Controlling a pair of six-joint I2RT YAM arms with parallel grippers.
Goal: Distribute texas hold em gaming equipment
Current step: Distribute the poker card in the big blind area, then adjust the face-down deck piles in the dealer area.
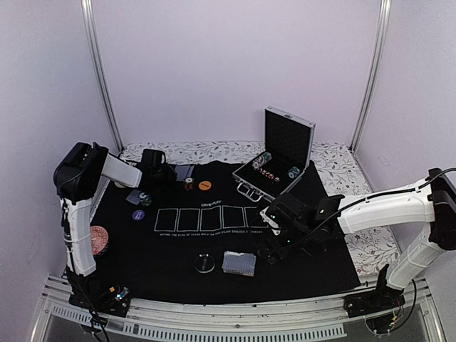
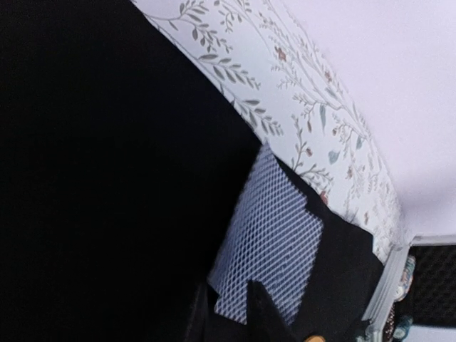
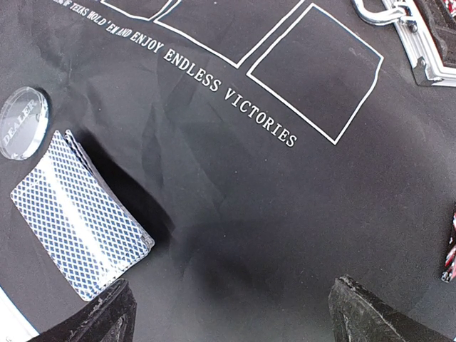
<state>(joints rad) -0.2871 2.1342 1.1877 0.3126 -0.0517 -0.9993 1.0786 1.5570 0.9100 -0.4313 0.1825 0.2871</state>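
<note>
Looking from top: right jaws are hanging spread wide beside the card deck (image 1: 239, 263); left jaws are sitting far back by a loose card (image 1: 184, 171).
Left wrist: card is lying at the mat's (image 2: 107, 178) edge; jaws, I cannot tell.
Right wrist: jaws are needing to slide left over the deck, missing the dealer disc (image 3: 21, 121); open mat is lying ahead, case (image 3: 420, 50) far right.

On my top feed, a black felt mat (image 1: 178, 253) lies over a floral tablecloth (image 1: 214, 151); a row of white-outlined boxes (image 1: 206, 217) crosses the mat's middle, with white lettering beneath them. A silver case (image 1: 251, 187) sits open at the mat's far right; its lid (image 1: 288, 135) stands upright and is black-lined. Behind, I see two metal posts (image 1: 100, 78) against pale lilac walls (image 1: 235, 64).
</note>
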